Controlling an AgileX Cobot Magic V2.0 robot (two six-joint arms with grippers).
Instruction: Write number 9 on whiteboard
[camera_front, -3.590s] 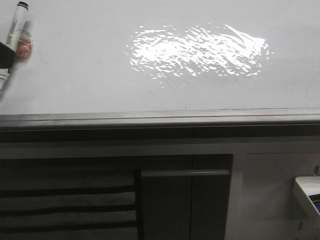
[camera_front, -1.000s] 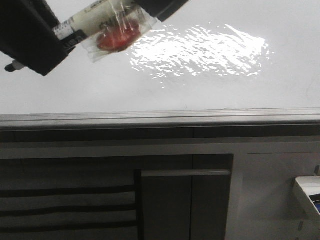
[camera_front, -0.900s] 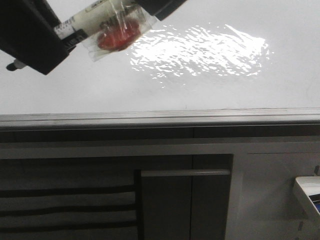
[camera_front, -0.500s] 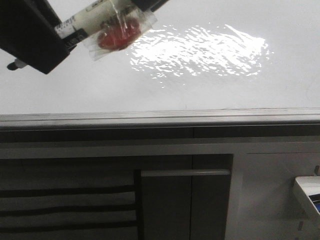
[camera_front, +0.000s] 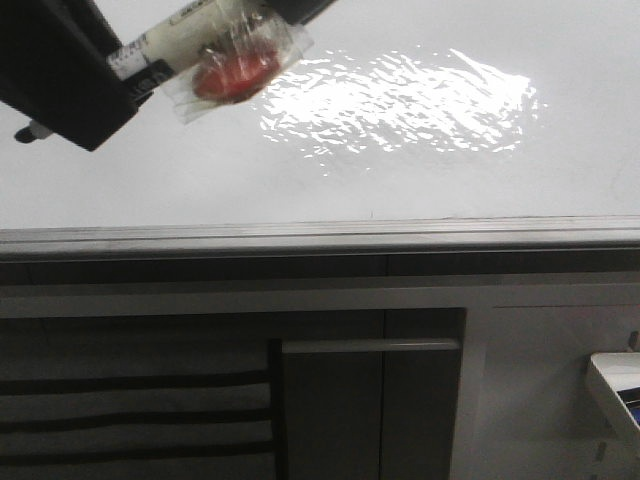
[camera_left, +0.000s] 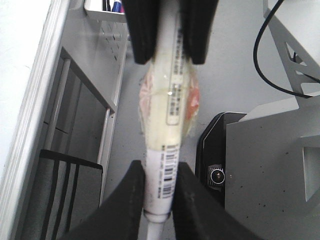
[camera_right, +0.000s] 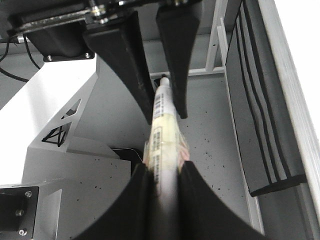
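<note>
Shows the left tool (camera_left: 159, 175) pressed together on a white marker (camera_left: 167, 120), pinching the barcode-labelled end of the barrel between two dark fingers (camera_left: 131, 200). Shows the right tool (camera_left: 170, 55) clamped on the same marker further along, its dark pads squeezing the barrel from both sides.

From the right wrist view, confirms the same double hold: right tool (camera_right: 164, 172) closed on the marker (camera_right: 164, 135), left tool (camera_right: 165, 112) gripping the far end, both pairs of fingers tight against the barrel.

Between the two grips, reveals a crinkled clear plastic wrap (camera_front: 235, 70) round the marker, with something red inside it.

From the front view, places the left tool (camera_front: 60, 75) as a large dark block over the left part of the whiteboard (camera_front: 400, 170), with the marker (camera_front: 170, 35) slanting up towards the right tool (camera_front: 295, 8) at the top edge of the picture. Lets a small dark marker tip (camera_front: 30, 130) poke out below the left tool, close to the board's left edge; cannot tell whether it touches the surface.

Further out, spreads the glossy white whiteboard across the whole upper half, with a bright rippled glare (camera_front: 400, 100) near its middle. Runs a grey metal rail (camera_front: 320, 235) along the board's lower edge. Below the rail, sets dark cabinet panels (camera_front: 330, 400) with black horizontal stripes at the left, and a white tray (camera_front: 612, 385) at the lower right corner.
</note>
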